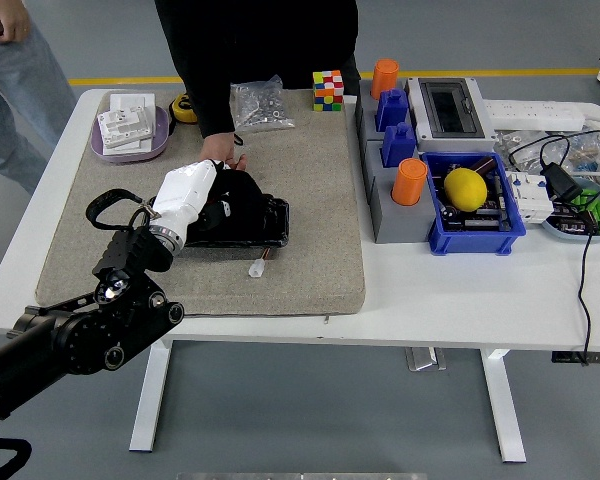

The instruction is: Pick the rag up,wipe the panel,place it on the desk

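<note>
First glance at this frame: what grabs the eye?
The robot's left arm reaches in from the lower left, its left hand over the black panel on the beige mat. A person's hand rests on the mat just behind it. To the right, a yellow ball sits in a blue bin, and a colourful cube stands at the far edge.
</note>
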